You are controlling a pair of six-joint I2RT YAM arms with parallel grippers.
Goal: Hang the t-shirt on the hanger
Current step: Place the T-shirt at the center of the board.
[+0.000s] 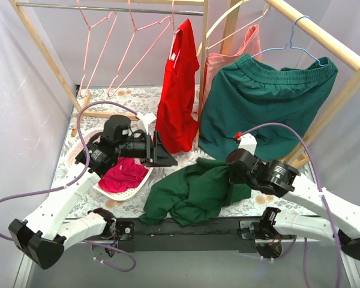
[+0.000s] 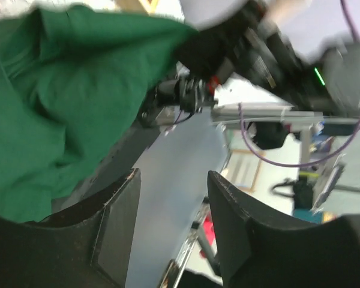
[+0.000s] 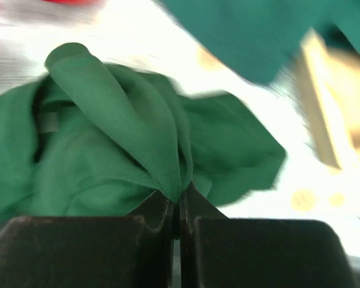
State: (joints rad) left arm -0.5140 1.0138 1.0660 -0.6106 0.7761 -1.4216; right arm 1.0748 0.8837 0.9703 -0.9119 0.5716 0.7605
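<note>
- Far left, on the rail: two pink wire hangers (image 1: 138, 60).
- Left: white basket (image 1: 78, 143) holding a magenta cloth (image 1: 125, 174).
- Just right of the basket: left end effector (image 2: 174, 180), fingers apart, nothing between them.
- Centre, far: red t-shirt (image 1: 177, 90) hanging from the rack.
- Centre, near: dark green t-shirt (image 1: 195, 192), crumpled on the floral surface (image 1: 138, 102).
- Right: right end effector (image 3: 179, 201), clamped on a raised fold of the t-shirt.
- Far right: green shorts (image 1: 264, 102) on a light blue hanger (image 1: 291, 36).
</note>
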